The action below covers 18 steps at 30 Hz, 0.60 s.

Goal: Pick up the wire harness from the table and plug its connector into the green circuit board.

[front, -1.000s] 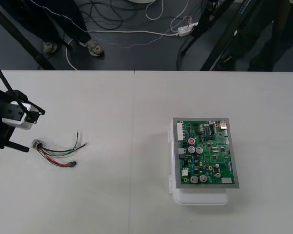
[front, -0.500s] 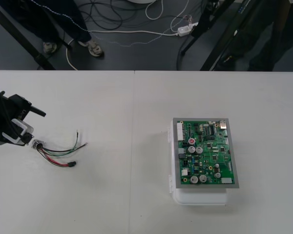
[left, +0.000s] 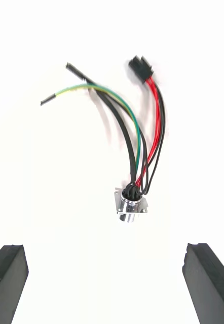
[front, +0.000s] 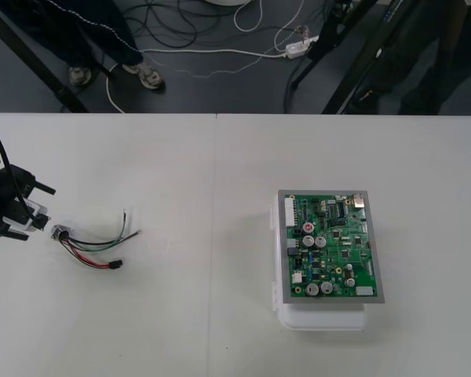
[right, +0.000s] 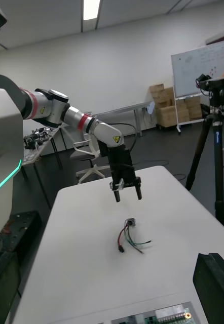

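Observation:
The wire harness (front: 90, 247) lies flat on the table at the left, red, black and green wires fanned out. Its metal socket (front: 60, 232) points toward my left gripper (front: 31, 214), and its black plug (front: 116, 265) is at the other end. The left gripper is open and hangs just left of the socket, apart from it. In the left wrist view its fingers (left: 8, 283) stand wide on either side of the socket (left: 131, 205), with the plug (left: 140, 67) farther out. The right wrist view has the left gripper (right: 127, 195) above the harness (right: 128, 235). The green circuit board (front: 330, 247) rests on its white base (front: 322, 318) at the right.
A wide stretch of bare table lies between harness and board. One dark finger (right: 213, 286) of my right gripper stands at the edge of the right wrist view, close to the board's edge (right: 157, 316). Cables lie on the dark floor beyond the far table edge.
My left gripper has dropped lower and drifted slightly left, ending beside the socket end of the harness. The harness and the board have not moved.

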Motion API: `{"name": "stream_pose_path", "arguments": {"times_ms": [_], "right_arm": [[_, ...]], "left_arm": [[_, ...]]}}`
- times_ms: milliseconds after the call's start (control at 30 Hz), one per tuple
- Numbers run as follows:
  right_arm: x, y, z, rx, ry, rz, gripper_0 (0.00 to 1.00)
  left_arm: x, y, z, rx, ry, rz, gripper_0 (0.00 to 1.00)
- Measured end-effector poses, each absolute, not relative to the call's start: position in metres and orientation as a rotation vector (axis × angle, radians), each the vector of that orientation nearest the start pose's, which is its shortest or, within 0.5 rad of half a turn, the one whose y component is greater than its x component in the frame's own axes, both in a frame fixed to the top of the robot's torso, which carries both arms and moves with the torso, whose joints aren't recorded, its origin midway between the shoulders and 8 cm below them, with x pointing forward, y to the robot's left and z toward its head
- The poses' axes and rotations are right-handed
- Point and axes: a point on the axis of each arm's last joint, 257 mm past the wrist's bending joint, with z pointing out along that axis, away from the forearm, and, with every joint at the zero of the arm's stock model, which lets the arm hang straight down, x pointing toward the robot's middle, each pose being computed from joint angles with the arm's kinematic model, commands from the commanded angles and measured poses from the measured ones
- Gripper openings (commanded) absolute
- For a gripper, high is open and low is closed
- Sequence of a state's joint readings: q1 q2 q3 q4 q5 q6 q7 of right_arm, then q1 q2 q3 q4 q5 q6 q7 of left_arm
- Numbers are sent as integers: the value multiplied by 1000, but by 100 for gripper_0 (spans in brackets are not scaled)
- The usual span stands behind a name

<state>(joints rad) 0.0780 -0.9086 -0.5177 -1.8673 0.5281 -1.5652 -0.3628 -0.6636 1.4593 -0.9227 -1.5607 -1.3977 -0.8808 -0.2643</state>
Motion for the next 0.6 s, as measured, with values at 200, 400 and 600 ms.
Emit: {"name": "stream_pose_path", "arguments": {"times_ms": [200,400,600], "right_arm": [[254,-239,49,-1232,1004,986,100],[254,-238,50,-1243,983,969,100],[255,-236,51,-1249,976,974,100]], "left_arm": [[445,388,-268,-2911,-1994,-255,90],[451,388,-280,-2885,-2044,-241,90],[455,386,-290,-2893,-2055,-223,90]]}}
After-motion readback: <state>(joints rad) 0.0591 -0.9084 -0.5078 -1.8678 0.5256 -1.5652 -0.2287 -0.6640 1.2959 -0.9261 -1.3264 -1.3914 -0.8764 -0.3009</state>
